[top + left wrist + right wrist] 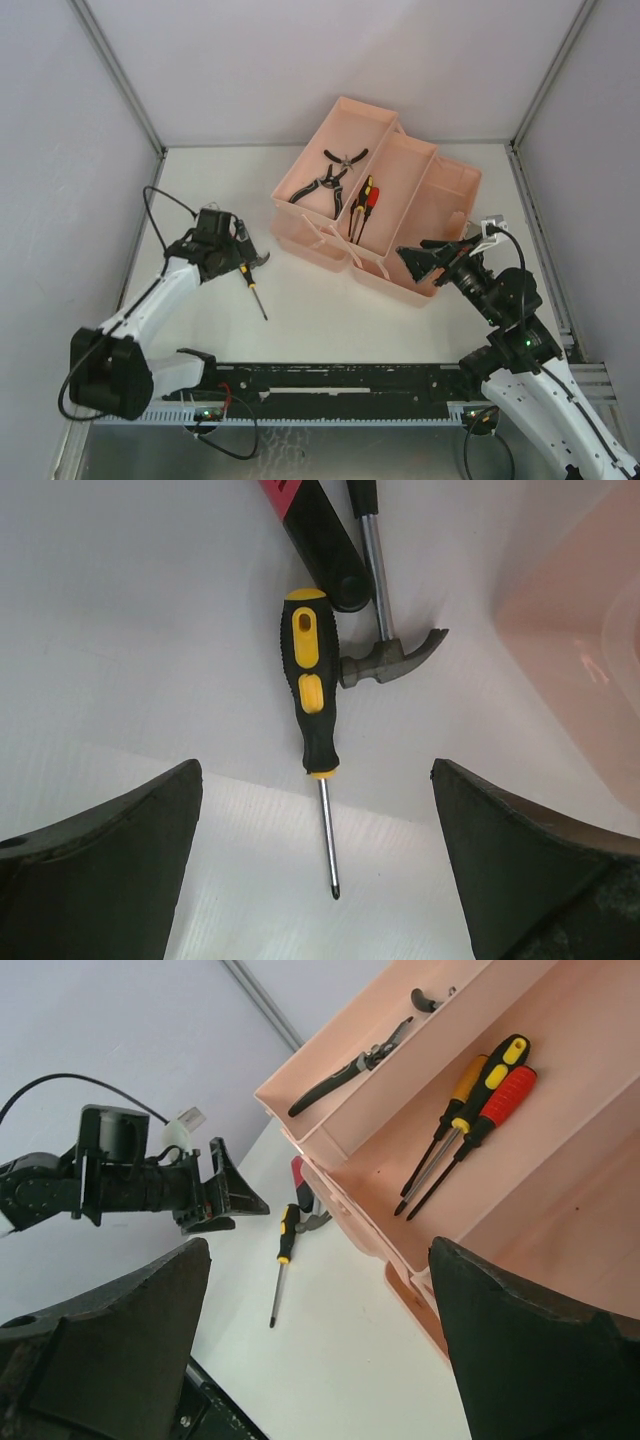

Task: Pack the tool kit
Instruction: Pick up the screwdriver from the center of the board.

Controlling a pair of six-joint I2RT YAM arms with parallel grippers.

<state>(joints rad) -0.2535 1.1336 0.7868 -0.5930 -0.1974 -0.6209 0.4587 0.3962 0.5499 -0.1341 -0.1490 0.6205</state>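
Observation:
The salmon-pink toolbox [300, 228] stands open at the table's centre-right. Black-handled pliers [325, 180] lie in its left tray. Three screwdrivers [470, 1110] lie in the middle tray, one of them red. A yellow-black screwdriver [310, 695] lies on the table left of the box. Beside its handle is a small hammer [395, 658], its head touching the handle. My left gripper [315, 780] hovers open over the screwdriver shaft, holding nothing. My right gripper [318, 1250] stands open and empty at the box's near right corner [430, 262].
Grey walls with metal corner posts enclose the white table. A black rail [340, 380] runs along the near edge between the arm bases. The toolbox's right compartment [455, 195] holds nothing that I can see.

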